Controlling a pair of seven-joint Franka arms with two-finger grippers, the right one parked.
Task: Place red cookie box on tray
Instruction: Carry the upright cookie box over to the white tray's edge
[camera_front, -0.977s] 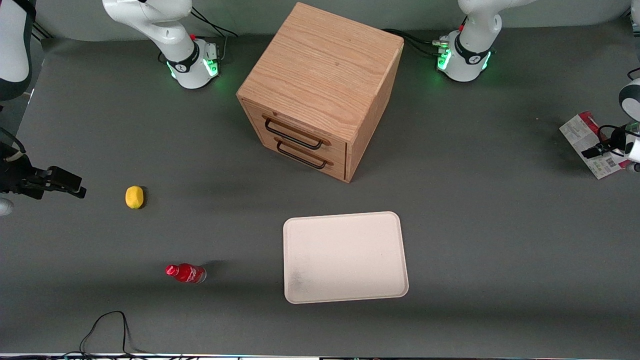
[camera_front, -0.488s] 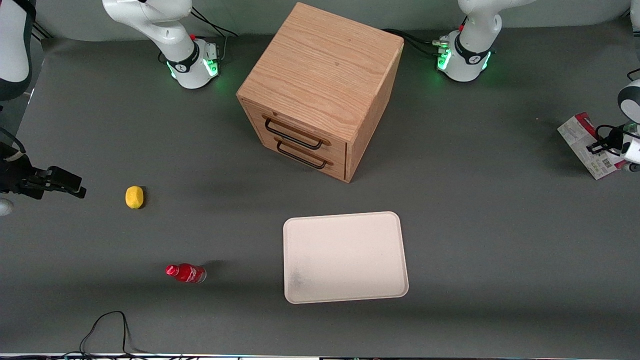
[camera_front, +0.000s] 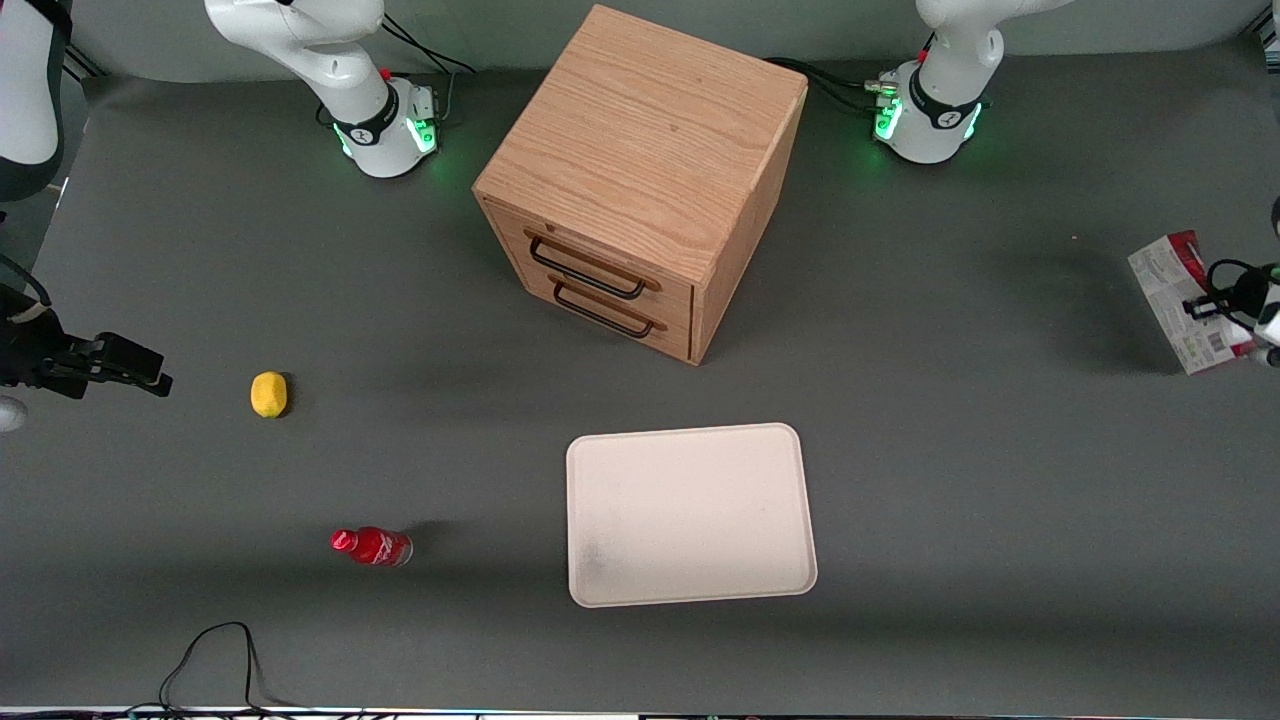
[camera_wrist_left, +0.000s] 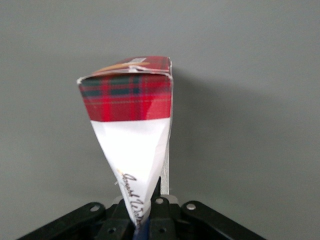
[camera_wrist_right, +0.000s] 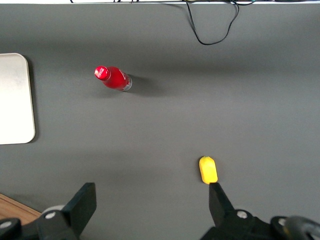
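At the working arm's end of the table, the gripper (camera_front: 1232, 297) is holding the red cookie box (camera_front: 1185, 300) and raising it off the grey table (camera_front: 950, 420). Against the two earlier front views, the box is turning: its printed face is showing narrower and steeper now, and its nearer corner is sitting a little lower in the view, and the lift is under way. In the wrist view the fingers are closed tight on the white end of the box (camera_wrist_left: 131, 145), with the tartan end pointing away and the carton pinching to a wedge between them; grip looks firm but is squeezing the card. The tray (camera_front: 690, 515) is lying bare, well apart from the box, nearer the front camera than the wooden drawer cabinet (camera_front: 640, 170). The lemon (camera_front: 268, 394) and the small red bottle (camera_front: 372, 546) are sitting unmoved toward the parked arm's end. Judging from this: pick done, carry toward the tray is the step coming up
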